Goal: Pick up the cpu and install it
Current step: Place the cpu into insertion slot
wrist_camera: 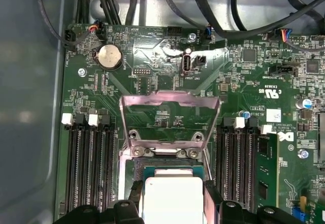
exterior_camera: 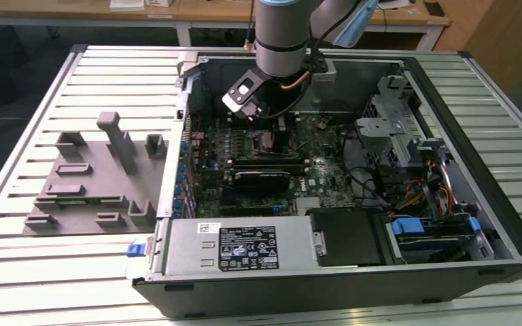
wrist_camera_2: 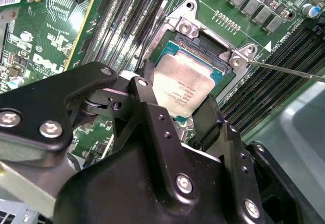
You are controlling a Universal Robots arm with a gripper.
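**A:** Second wrist view first: what is the gripper (wrist_camera_2: 177,96) doing?

**B:** Its fingers (wrist_camera_2: 148,89) are pinching the cpu (wrist_camera_2: 185,82) by two opposite edges. You are holding it flat, right over the open socket (wrist_camera_2: 203,45). I cannot tell whether it is touching the socket yet.

**A:** And where is that happening in the scene?

**B:** In the exterior view the arm is reaching down into the far half of the computer case (exterior_camera: 334,292), over the circuit board. The grey tray (exterior_camera: 79,197) is lying well apart, on the exterior view's left. In the first wrist view the metal frame (wrist_camera: 170,102) is standing hinged open just beside the socket.

**A:** How am I handling this thing?

**B:** You are carrying something that looks light, thin and stiff, so it is not going to bend. The shiny metal top is probably slippery, though, and I am judging the underside and the socket contacts to be fragile. The edges, where you are gripping now, seem to be the right place. You are needing only a gentle squeeze, and you should be keeping the cpu level, because a tilted corner could be digging into the socket.
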